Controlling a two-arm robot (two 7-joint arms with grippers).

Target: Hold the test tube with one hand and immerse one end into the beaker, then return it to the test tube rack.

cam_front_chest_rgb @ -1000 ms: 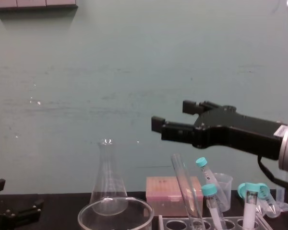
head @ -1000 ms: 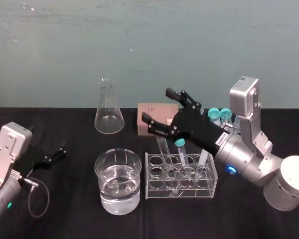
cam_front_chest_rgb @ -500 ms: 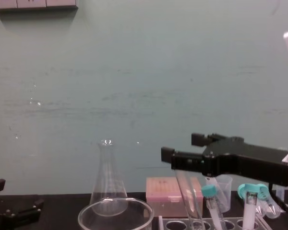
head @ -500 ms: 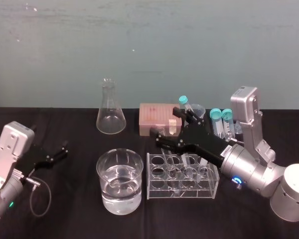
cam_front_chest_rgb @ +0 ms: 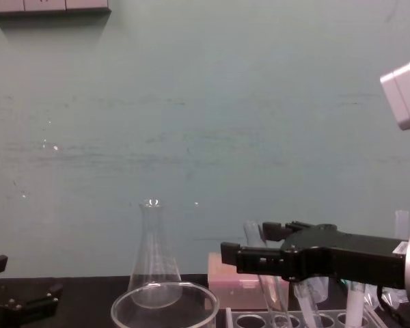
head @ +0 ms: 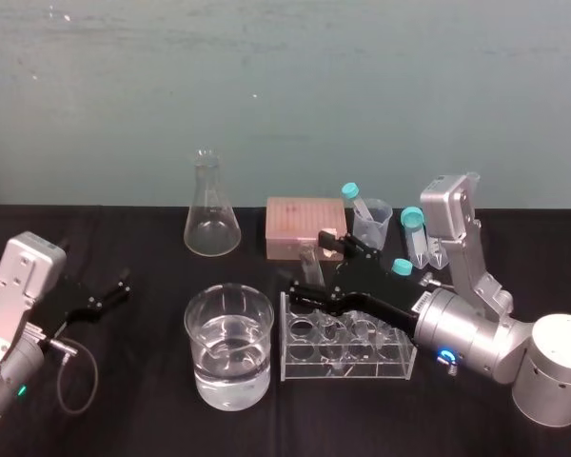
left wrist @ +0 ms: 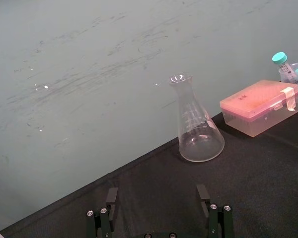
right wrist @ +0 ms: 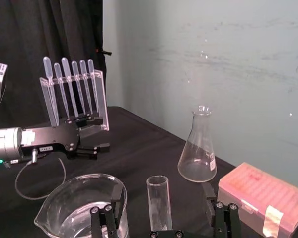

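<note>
The right gripper is hovering with its fingers spread wide and empty either side of the test tube, which is standing nearly upright at the end of the test tube rack nearest the beaker, the left gripper idling well apart

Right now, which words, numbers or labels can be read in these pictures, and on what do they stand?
None can be read.
White label by the right gripper: too small.
White labels on the left gripper: blurred.
Marks on the flask: too faint.
</note>
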